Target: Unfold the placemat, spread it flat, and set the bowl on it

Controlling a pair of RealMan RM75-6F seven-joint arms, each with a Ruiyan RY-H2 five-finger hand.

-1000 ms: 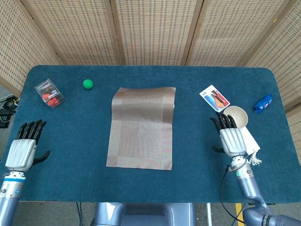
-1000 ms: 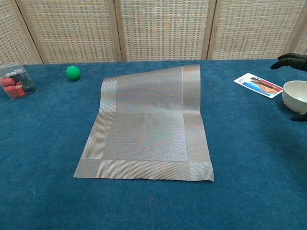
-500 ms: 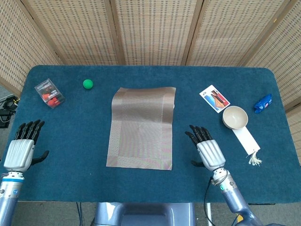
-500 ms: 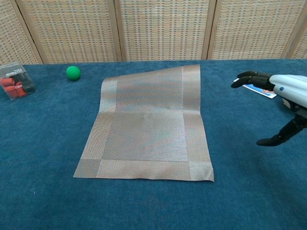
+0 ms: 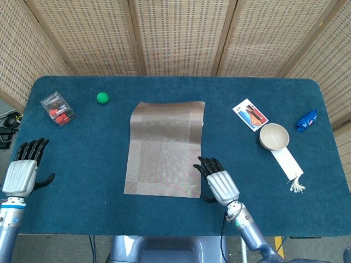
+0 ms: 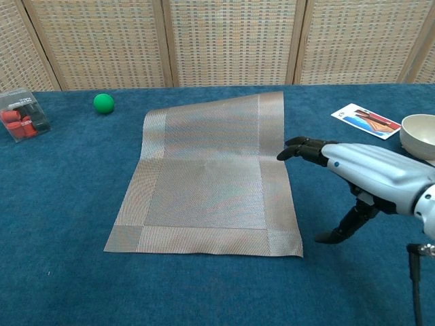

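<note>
The grey-brown woven placemat lies in the table's middle, folded, its far edge raised a little off the cloth. A cream bowl stands upright at the right, off the mat, empty. My right hand hovers open by the mat's near right corner, fingers stretched toward the mat edge and thumb pointing down, holding nothing. My left hand stays open above the table's near left edge, far from the mat; the chest view does not show it.
A green ball and a clear box of red pieces sit at the far left. A picture card, a white tag with a tassel and a blue object lie near the bowl.
My right hand has swept left from beside the bowl to the mat's near right corner. The left hand shifted slightly toward the near left edge. Mat and bowl have not moved.
</note>
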